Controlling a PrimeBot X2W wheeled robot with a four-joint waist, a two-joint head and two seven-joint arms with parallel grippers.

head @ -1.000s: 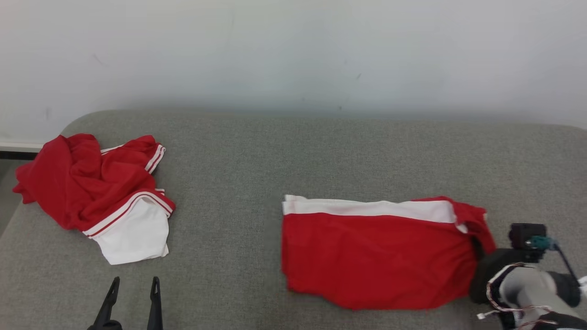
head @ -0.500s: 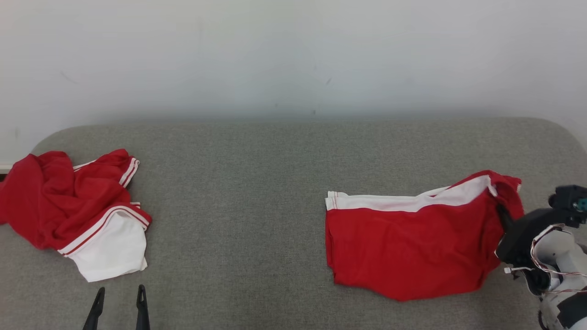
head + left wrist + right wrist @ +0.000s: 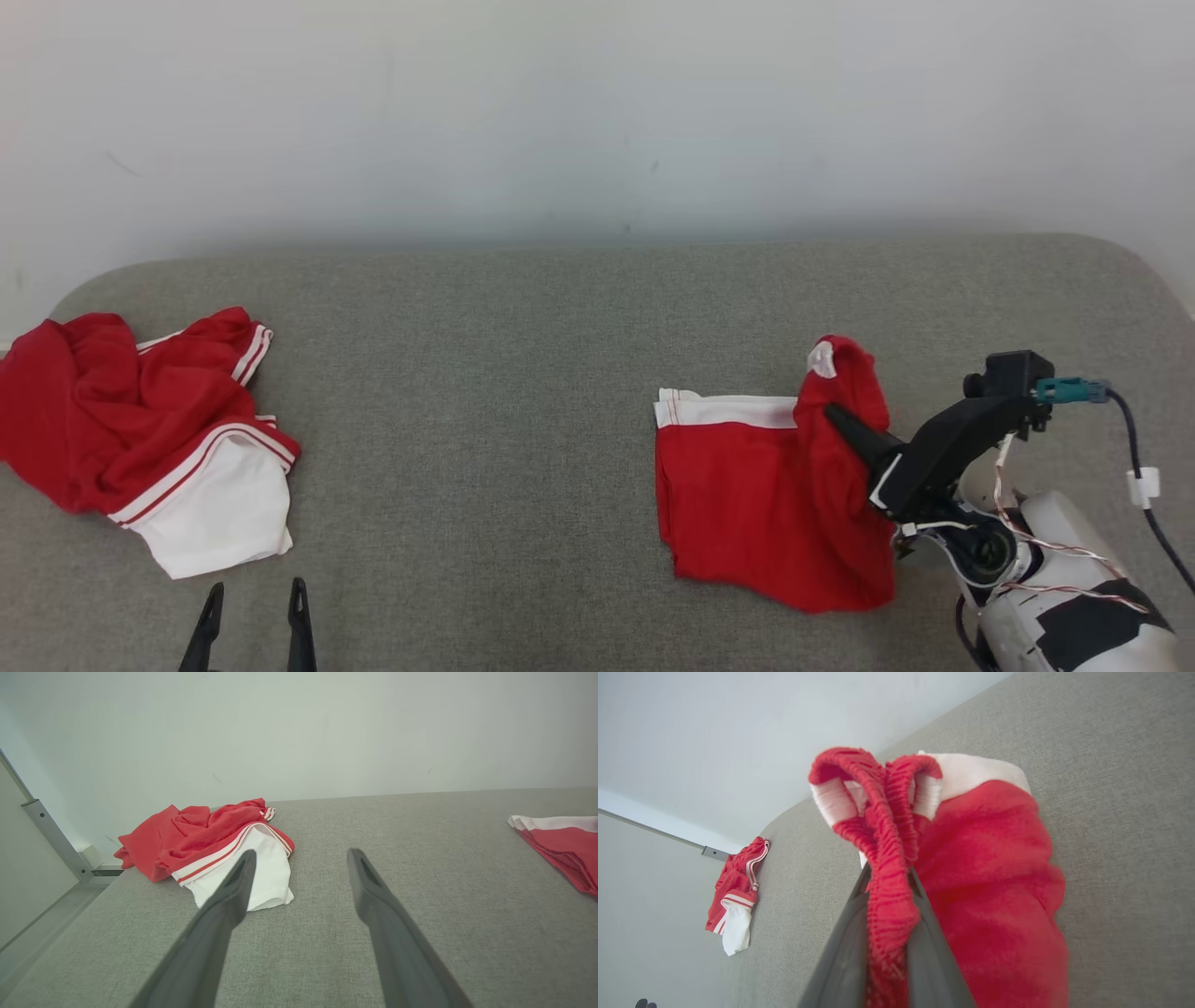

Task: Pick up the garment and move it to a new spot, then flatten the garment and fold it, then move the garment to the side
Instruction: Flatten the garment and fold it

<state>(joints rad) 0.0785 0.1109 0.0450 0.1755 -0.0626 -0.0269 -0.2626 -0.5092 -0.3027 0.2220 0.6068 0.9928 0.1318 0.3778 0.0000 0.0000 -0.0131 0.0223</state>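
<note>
A red garment point(image 3: 747, 495) with a white band lies on the right part of the grey padded surface point(image 3: 523, 373). My right gripper point(image 3: 831, 415) is shut on its bunched red elastic edge and holds that end raised, so the cloth drapes in a fold over the flat part. From the right wrist, the red ribbed edge point(image 3: 887, 858) is pinched between the dark fingers point(image 3: 845, 952). The garment's left corner point(image 3: 560, 840) shows at the left wrist view's right edge. My left gripper point(image 3: 257, 590) stands open and empty at the lower left, apart from the garment; its tips point(image 3: 302, 855) hover over bare grey fabric.
A second red and white garment point(image 3: 159, 429) lies crumpled at the surface's left end, also seen as a heap point(image 3: 210, 835) ahead-left of my left gripper and far off point(image 3: 738, 882) from the right wrist. A pale wall point(image 3: 597, 112) runs behind. The surface's rounded right corner point(image 3: 1130, 261) lies near my right arm.
My right gripper has lifted the garment's right end and carried it leftward over the flat part, so the garment looks shorter. The head camera has shifted. The left gripper stays open.
</note>
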